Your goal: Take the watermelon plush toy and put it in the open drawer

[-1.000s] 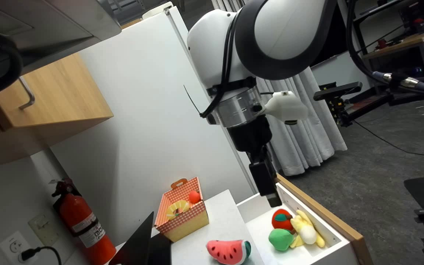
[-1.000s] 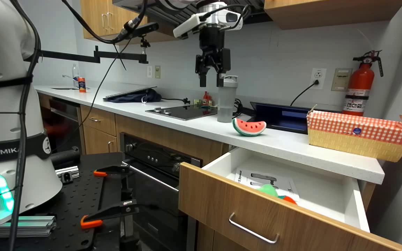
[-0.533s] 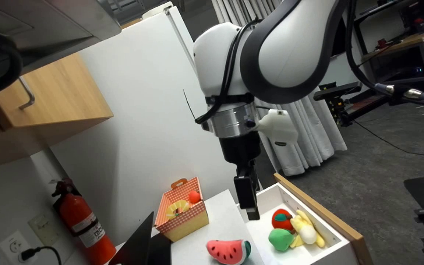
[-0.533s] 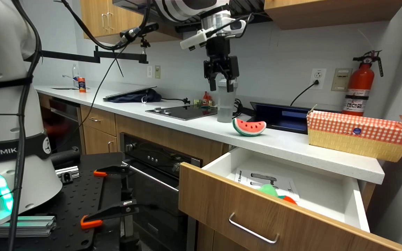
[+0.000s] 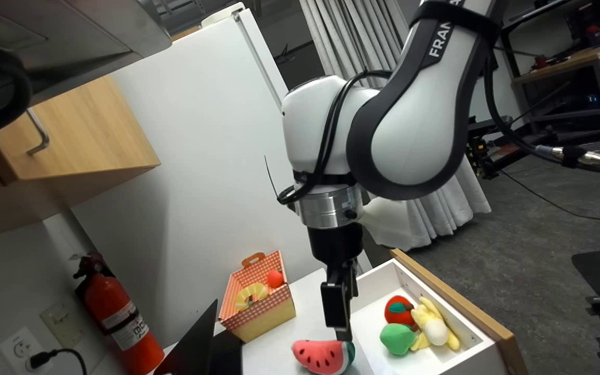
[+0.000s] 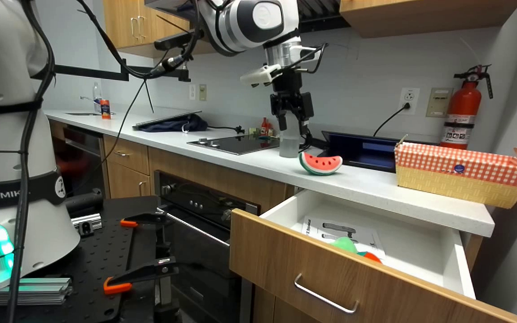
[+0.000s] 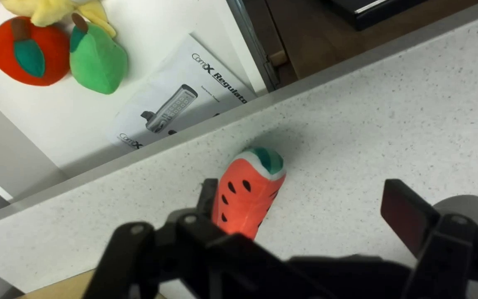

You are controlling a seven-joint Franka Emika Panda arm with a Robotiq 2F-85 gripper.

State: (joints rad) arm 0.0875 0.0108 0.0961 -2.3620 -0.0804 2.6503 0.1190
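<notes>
The watermelon plush toy (image 5: 323, 358) lies on the white counter beside the open drawer (image 5: 456, 301); its red face and green rim also show in an exterior view (image 6: 320, 164). My gripper (image 5: 342, 334) is open and empty, above the counter near the toy's drawer-side end. It also shows in an exterior view (image 6: 293, 125), higher than the toy. In the wrist view the toy (image 7: 247, 195) is near the left finger of my gripper (image 7: 305, 203), and that finger hides its lower part. The drawer (image 7: 56, 128) is at upper left there, and its inside shows in an exterior view (image 6: 415, 251).
The drawer holds a green plush (image 7: 98, 62), a red plush (image 7: 54, 45), a yellow plush (image 5: 435, 330) and a printed sheet (image 7: 214, 83). On the counter stand a clear bottle (image 6: 289, 147), a dark flat device (image 6: 361, 152) and a checkered basket (image 6: 460, 181).
My gripper has come down and across toward the watermelon plush toy, moving left and down in an exterior view. It has stayed open. The toy and the drawer have not moved.
</notes>
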